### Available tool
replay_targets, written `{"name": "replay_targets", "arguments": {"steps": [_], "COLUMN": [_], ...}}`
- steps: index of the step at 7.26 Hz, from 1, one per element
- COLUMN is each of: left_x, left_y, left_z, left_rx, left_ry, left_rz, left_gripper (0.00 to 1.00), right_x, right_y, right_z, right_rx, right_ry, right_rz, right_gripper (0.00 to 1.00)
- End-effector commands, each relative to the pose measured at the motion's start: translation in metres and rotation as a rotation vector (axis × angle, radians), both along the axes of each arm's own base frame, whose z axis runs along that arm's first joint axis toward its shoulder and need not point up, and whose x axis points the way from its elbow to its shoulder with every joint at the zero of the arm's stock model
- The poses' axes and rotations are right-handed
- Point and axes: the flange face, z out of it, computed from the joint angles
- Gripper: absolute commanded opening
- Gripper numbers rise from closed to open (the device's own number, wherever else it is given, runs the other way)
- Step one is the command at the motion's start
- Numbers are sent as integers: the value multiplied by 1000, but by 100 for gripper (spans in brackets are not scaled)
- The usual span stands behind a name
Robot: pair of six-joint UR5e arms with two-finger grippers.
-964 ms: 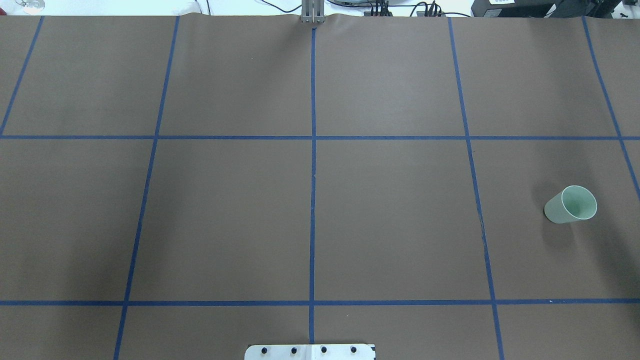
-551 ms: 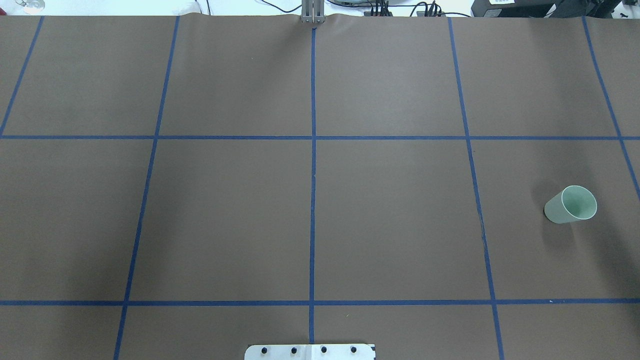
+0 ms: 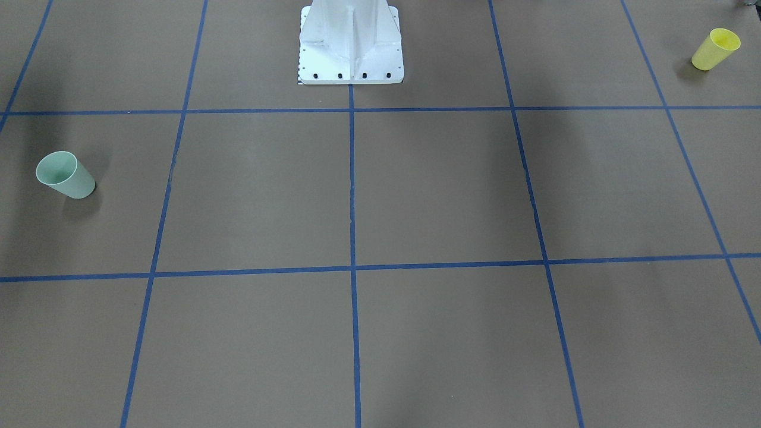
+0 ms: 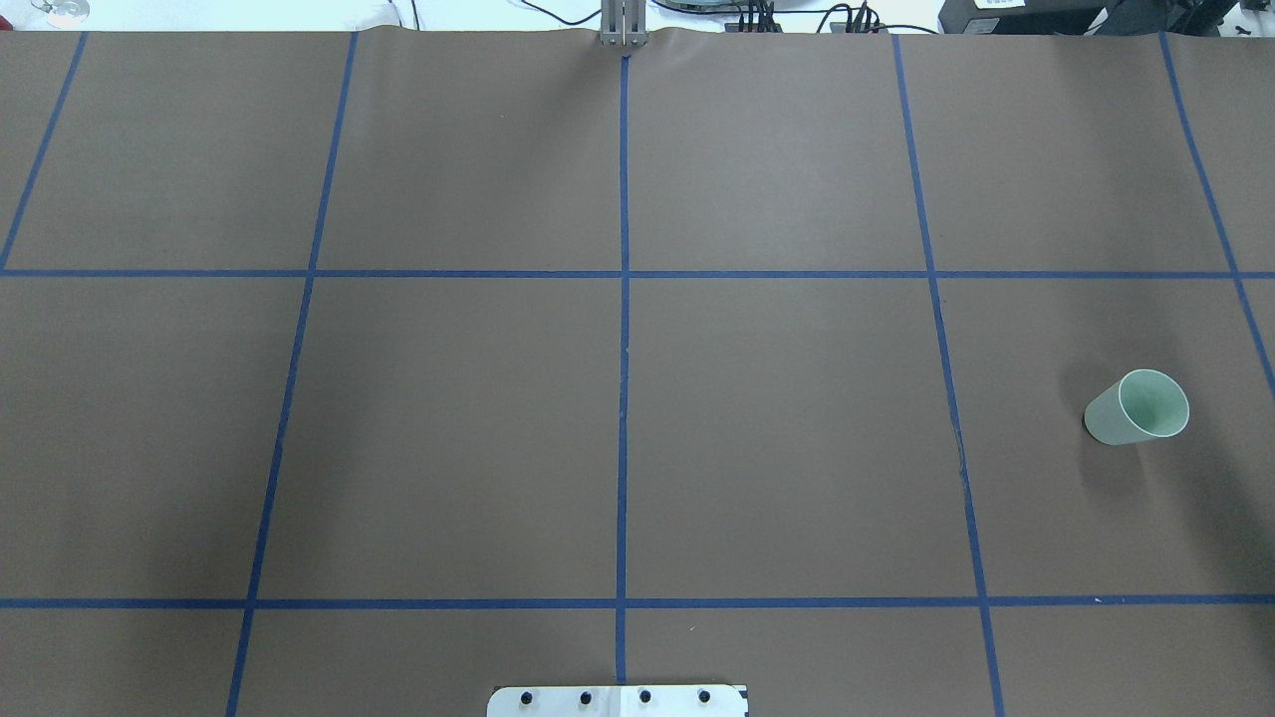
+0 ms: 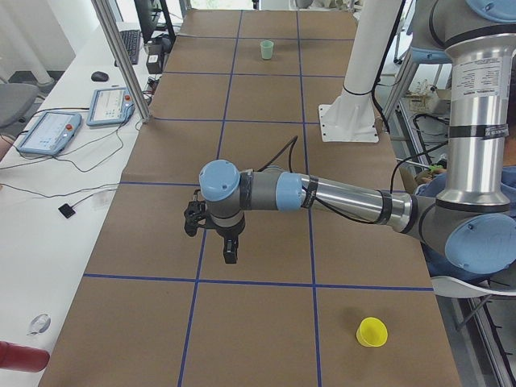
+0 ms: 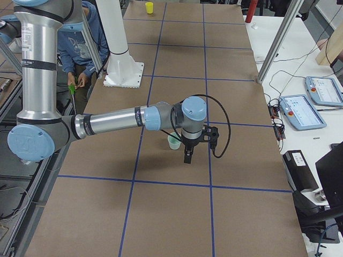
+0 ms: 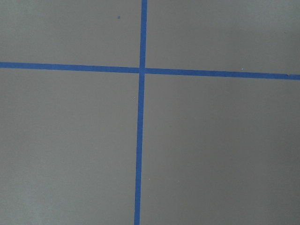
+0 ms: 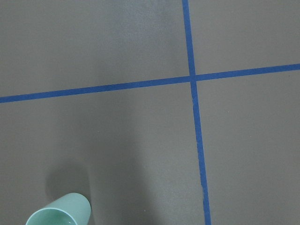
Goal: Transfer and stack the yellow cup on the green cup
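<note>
In the front-facing view, the green cup [image 3: 64, 176] stands upright at the left edge, mid-height, on the brown table [image 3: 440, 190]. The white robot base [image 3: 351, 44] sits at top centre. The yellow cup [image 3: 715, 49] stands upright in the upper right corner, well apart from the green one. In the side views the left gripper [image 5: 230, 254] hangs over bare table at mid-frame and the right gripper [image 6: 187, 157] hangs near the green cup. How far either is open cannot be told.
</note>
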Motion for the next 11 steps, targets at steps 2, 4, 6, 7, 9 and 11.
{"name": "replay_targets", "arguments": {"steps": [2,4,6,7,9,11], "left_x": [6,7,7,8,25,73], "left_y": [1,0,0,0,-3,-16], "left_z": [21,25,24,22,18,-9], "left_rx": [95,103,103,107,44,-95], "left_ry": [0,0,2,8,16,10], "left_rz": [13,12,13,14,-11,-180], "left_gripper": [100,100,100,100,100,100], "right_x": [0,0,-1,-1,-1,-1], "right_y": [-3,-3,-3,-3,-3,-3], "right_z": [-3,-8,-7,-5,-4,-5], "right_rx": [2,10,7,2,1,3], "right_ry": [2,-3,-1,-1,0,-1], "right_rz": [5,6,5,7,7,6], "right_gripper": [100,100,100,100,100,100]}}
